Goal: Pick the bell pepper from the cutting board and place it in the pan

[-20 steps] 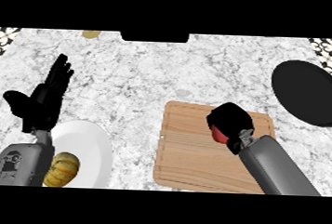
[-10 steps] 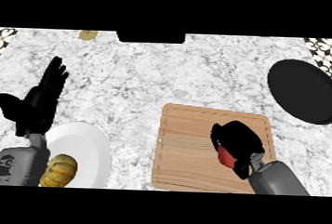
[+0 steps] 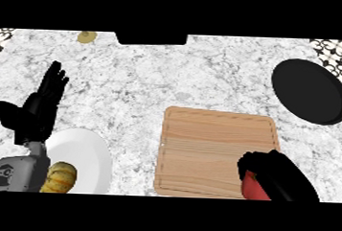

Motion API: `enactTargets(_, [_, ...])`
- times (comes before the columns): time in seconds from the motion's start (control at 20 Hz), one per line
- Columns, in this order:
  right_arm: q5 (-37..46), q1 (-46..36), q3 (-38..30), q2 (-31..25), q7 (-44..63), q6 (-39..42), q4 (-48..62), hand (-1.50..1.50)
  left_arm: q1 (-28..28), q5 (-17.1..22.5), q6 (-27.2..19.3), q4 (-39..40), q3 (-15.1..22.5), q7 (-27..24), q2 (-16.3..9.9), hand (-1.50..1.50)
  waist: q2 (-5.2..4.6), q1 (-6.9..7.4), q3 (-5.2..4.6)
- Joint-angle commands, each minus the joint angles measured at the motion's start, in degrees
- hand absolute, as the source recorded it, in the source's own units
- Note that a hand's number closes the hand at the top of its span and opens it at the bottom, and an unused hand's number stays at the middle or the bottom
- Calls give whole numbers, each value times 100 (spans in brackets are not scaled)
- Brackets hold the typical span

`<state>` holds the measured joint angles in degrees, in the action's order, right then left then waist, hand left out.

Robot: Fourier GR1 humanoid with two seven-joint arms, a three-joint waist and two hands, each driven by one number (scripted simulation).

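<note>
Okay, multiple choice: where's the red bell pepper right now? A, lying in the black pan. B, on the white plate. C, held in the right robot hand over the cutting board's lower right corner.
C: the right robot hand curls round the bell pepper at the cutting board corner.

Right hand (image 3: 281, 176) at 5 o'clock curled round red bell pepper (image 3: 254, 188), over square wooden cutting board (image 3: 208, 147). Round black pan (image 3: 309, 91) at 2 o'clock. Left hand (image 3: 36, 108) open at 9 o'clock.

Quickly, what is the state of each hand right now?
Left hand: open, holding nothing.
Right hand: closed on the red pepper.
</note>
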<state>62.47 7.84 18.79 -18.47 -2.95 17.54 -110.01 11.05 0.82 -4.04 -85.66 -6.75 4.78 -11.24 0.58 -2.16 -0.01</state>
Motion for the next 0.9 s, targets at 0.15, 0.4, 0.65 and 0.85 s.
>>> enactTargets(0.15, [-899, 880, -944, 65, -102, -426, -1765, 150, -12, -42, -63, -237, 76, 154, 71, 0, -28, 92, 4])
enactTargets(0.4, [-1789, 36, -1942, 401, 53, -351, -1251, 150, 73, 111, 252, 43, -49, -64, -94, 0, -62, 216, 2])
enactTargets(0.65, [-3481, -748, -3162, 487, 307, 178, -574, 150, 64, 122, 267, 98, -99, -96, -124, 0, -69, 243, 6])
enactTargets(0.85, [-3959, -1960, -4100, -170, 101, 240, 954, 150, 649, -74, 9, 385, 63, 115, 80, 0, -101, 254, 7])
